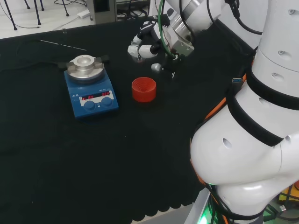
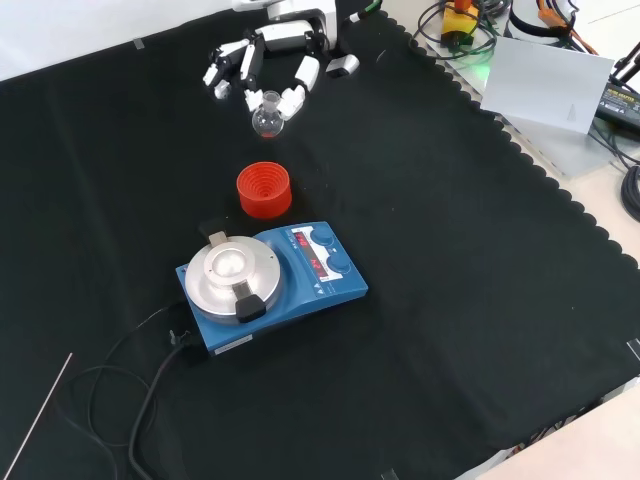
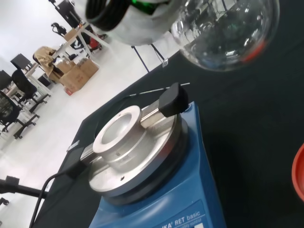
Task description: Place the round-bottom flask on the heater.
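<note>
Hand [image 2: 270,55] fingers pinch one glass flask [image 2: 267,119] by its neck, lifted beyond one red ring [image 2: 264,190]. We count one blue heater [image 2: 268,284]. The flask's contents are unclear.

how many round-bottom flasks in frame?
1. The round-bottom flask is held off the cloth in the hand, beyond the red ribbed stand in the front view. Clear glassware elsewhere could go unnoticed.

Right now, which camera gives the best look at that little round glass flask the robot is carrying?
The wrist view: the round-bottom flask hangs close and large there, its clear bulb plain above the heater. The front view shows it small but whole, held in the hand beyond the red stand. In the head view I cannot make it out.
</note>
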Robot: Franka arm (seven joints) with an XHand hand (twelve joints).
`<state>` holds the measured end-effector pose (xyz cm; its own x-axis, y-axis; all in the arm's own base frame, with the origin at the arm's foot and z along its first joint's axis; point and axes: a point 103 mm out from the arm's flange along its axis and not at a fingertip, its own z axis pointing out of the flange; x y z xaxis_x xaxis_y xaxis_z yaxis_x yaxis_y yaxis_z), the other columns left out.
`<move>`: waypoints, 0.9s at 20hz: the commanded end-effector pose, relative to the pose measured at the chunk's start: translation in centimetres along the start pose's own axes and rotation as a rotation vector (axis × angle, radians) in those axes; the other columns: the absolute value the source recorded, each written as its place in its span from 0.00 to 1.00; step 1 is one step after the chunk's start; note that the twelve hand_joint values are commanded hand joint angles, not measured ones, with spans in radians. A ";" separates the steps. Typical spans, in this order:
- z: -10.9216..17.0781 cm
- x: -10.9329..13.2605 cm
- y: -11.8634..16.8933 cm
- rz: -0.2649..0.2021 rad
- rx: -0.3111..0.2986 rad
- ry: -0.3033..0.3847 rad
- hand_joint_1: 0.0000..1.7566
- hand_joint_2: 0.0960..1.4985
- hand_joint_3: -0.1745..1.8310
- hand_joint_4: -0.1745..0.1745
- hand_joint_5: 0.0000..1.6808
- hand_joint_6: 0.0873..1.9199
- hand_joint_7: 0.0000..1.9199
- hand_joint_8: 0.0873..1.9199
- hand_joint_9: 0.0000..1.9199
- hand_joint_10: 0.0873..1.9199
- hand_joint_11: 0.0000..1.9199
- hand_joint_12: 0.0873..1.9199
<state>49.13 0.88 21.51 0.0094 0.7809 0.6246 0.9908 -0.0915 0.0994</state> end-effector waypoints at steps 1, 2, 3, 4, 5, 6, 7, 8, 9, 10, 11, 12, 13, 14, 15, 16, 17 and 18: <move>0.2 0.5 0.4 -0.003 0.016 -0.007 0.62 0.49 0.33 1.00 0.72 0.35 0.13 0.23 0.25 0.25 0.00 0.67; 0.3 0.6 0.6 -0.006 0.020 -0.009 0.62 0.49 0.33 1.00 0.72 0.35 0.13 0.23 0.25 0.25 0.00 0.67; 0.4 0.8 0.8 -0.008 0.023 -0.011 0.62 0.49 0.33 1.00 0.72 0.35 0.13 0.23 0.25 0.25 0.00 0.67; 0.5 1.0 1.1 -0.010 0.026 -0.013 0.62 0.49 0.33 1.00 0.72 0.35 0.13 0.23 0.25 0.26 0.00 0.67; 0.6 1.2 1.3 -0.014 0.030 -0.014 0.62 0.49 0.33 1.00 0.72 0.35 0.13 0.23 0.25 0.26 0.00 0.67; 0.7 1.5 1.6 -0.018 0.036 -0.015 0.62 0.49 0.33 1.00 0.72 0.35 0.13 0.23 0.25 0.26 0.00 0.67; 0.9 1.7 2.0 -0.022 0.042 -0.014 0.62 0.48 0.33 1.00 0.72 0.35 0.13 0.23 0.25 0.26 0.00 0.67; 1.0 2.0 2.3 -0.021 0.048 -0.008 0.62 0.48 0.33 1.00 0.72 0.35 0.13 0.23 0.25 0.26 0.00 0.67; 1.2 2.3 2.7 -0.019 0.055 0.002 0.62 0.48 0.33 1.00 0.72 0.35 0.14 0.23 0.25 0.26 0.00 0.67; 1.3 2.5 3.1 -0.022 0.061 0.003 0.62 0.48 0.33 1.00 0.72 0.35 0.14 0.23 0.25 0.26 0.00 0.67; 1.4 2.8 3.4 -0.025 0.066 0.005 0.62 0.48 0.33 1.00 0.72 0.35 0.14 0.23 0.25 0.26 0.00 0.67; 1.5 3.0 3.8 -0.028 0.070 0.009 0.62 0.48 0.33 1.00 0.72 0.35 0.14 0.23 0.25 0.26 0.00 0.67; 1.7 3.2 4.4 -0.032 0.078 0.012 0.62 0.48 0.33 1.00 0.72 0.35 0.14 0.23 0.25 0.26 0.00 0.67; 1.9 3.6 5.0 -0.037 0.085 0.012 0.62 0.48 0.33 1.00 0.72 0.35 0.14 0.23 0.25 0.26 0.00 0.67; 2.0 3.8 5.5 -0.042 0.091 0.018 0.62 0.48 0.33 1.00 0.72 0.35 0.14 0.23 0.25 0.26 0.00 0.67; 2.3 4.1 5.9 -0.045 0.097 0.021 0.62 0.48 0.33 1.00 0.72 0.35 0.14 0.23 0.25 0.26 0.00 0.67; 2.4 4.3 6.3 -0.051 0.102 0.027 0.62 0.48 0.33 1.00 0.72 0.35 0.14 0.23 0.25 0.26 0.00 0.67; 2.7 4.6 6.7 -0.056 0.108 0.030 0.62 0.48 0.33 1.00 0.72 0.35 0.14 0.23 0.25 0.26 0.00 0.67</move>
<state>54.01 3.36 23.05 -0.0284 0.7789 0.6265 0.9961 -0.0304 0.0830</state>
